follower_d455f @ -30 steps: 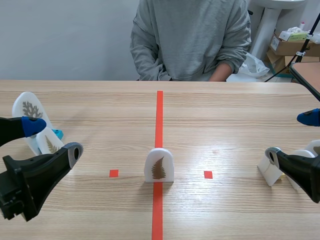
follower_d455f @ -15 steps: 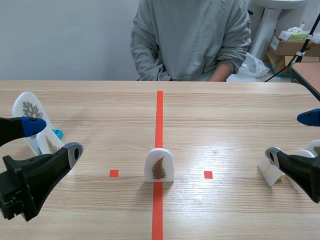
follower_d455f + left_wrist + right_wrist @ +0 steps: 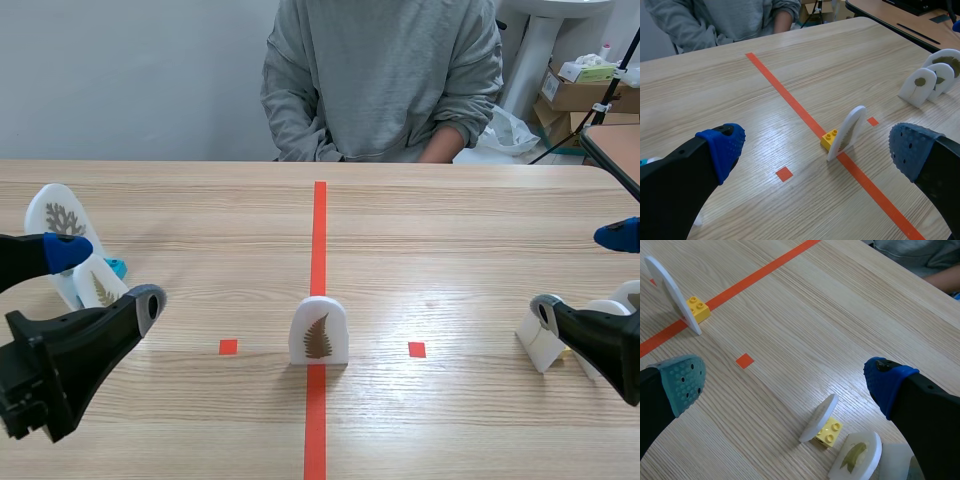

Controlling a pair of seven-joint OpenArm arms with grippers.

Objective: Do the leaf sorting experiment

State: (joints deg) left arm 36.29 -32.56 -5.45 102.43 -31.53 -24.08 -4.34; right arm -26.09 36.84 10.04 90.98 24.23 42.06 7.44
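The left pincer (image 3: 817,150) stands open, one blue dotted pad (image 3: 724,149) on one side and a grey-blue dotted pad (image 3: 911,156) on the other, with nothing between them. Ahead of the gap, a white arched card (image 3: 847,131) stands upright on the orange tape line (image 3: 790,97), seen nearly edge-on, with a yellow brick (image 3: 829,140) touching its base. Small orange squares (image 3: 784,174) lie on the wooden counter (image 3: 715,90) on either side of the line. Well apart, beyond the grey-blue pad, three white arched cards (image 3: 935,75) stand close together, each bearing a brownish leaf. A person's grey sleeve (image 3: 685,25) rests at the counter's far edge.
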